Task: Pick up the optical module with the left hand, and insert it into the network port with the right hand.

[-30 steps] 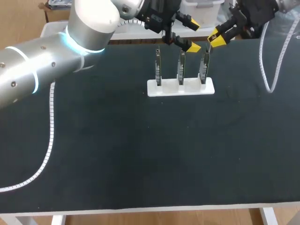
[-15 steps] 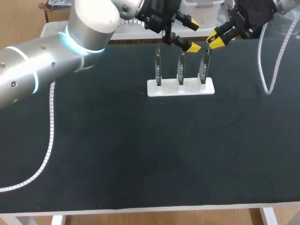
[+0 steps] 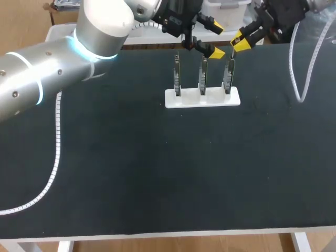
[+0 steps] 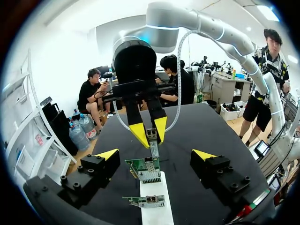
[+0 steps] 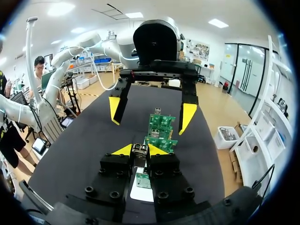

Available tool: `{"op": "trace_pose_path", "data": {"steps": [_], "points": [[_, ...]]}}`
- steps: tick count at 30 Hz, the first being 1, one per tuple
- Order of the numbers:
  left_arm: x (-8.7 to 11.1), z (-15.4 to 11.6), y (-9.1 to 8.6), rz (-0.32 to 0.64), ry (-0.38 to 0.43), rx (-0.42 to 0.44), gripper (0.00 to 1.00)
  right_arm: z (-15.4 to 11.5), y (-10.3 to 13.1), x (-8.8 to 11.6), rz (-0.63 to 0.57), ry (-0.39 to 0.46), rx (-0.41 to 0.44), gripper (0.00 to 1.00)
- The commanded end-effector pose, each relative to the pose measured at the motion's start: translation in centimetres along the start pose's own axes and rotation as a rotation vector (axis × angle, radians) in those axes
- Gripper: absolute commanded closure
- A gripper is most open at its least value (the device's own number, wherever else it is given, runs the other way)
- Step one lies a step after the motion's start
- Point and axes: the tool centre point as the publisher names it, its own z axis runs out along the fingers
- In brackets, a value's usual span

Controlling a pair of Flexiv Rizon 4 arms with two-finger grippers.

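Note:
My right gripper is shut on the small metal optical module, which it holds above the rightmost of three upright green port boards. The boards stand in a white holder at the far middle of the table. In the left wrist view the right gripper pinches the module just over the far board. My left gripper hovers open above the holder, its yellow tips spread on either side of the boards, with nothing held.
The black table mat stretches out in front of the holder. White cable sleeves hang beside each arm, one at the left and one at the right.
My right gripper has drifted slightly towards the left with the module still in it. The left arm has stayed where it was.

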Motion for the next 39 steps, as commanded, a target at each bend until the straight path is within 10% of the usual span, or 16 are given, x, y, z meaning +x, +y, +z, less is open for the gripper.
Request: {"op": "trace_pose_path", "data": {"steps": [1, 39], "points": [[-0.1, 0.0, 0.0, -0.001, 0.004, 0.001, 0.0, 0.1, -0.5, 0.4, 0.006, -0.007, -0.015, 1.0], [-0.1, 0.0, 0.0, -0.001, 0.004, 0.001, 0.0, -0.3, -1.9, -0.2, 0.003, -0.01, 0.012, 1.0]]}}
